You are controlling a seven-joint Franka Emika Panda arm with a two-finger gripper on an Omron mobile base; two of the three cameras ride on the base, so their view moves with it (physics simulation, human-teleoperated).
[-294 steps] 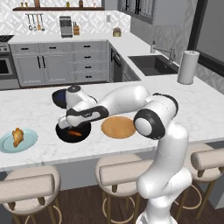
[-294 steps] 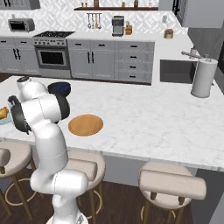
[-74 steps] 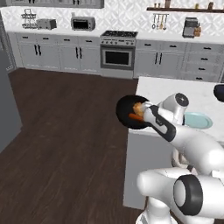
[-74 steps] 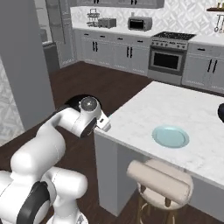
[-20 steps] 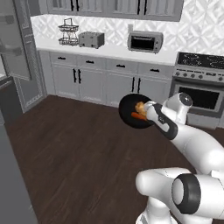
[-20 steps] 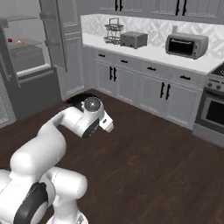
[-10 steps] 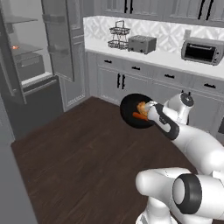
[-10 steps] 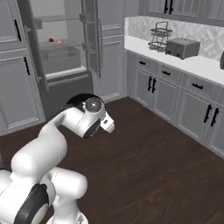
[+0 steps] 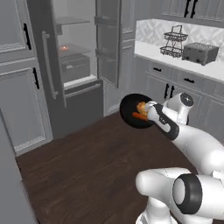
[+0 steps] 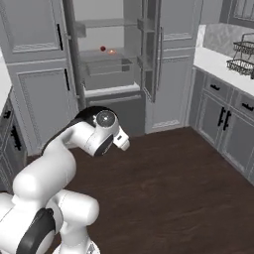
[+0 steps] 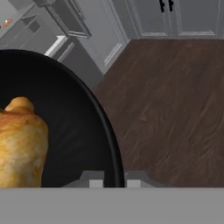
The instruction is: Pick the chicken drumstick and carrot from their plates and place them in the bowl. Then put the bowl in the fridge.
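Since half a second ago the base has been swung round, so one fridge [image 9: 74,74] with both doors open is now faced across the dark floor [image 10: 173,188]. One black bowl [image 9: 133,111] is held by its rim in the closed pincer [image 11: 114,178], above the floor and well apart from the fridge. One chicken drumstick [image 11: 19,146] and one carrot [image 9: 139,117] are counted inside it.

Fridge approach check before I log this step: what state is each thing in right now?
Tall grey fridge: doors open, shelves exposed.
Glossy black bowl: held off the floor, gripped at its rim.
Golden-brown chicken drumstick: inside the bowl.
Orange carrot: inside the bowl.
Gripper: shut on the bowl's rim.
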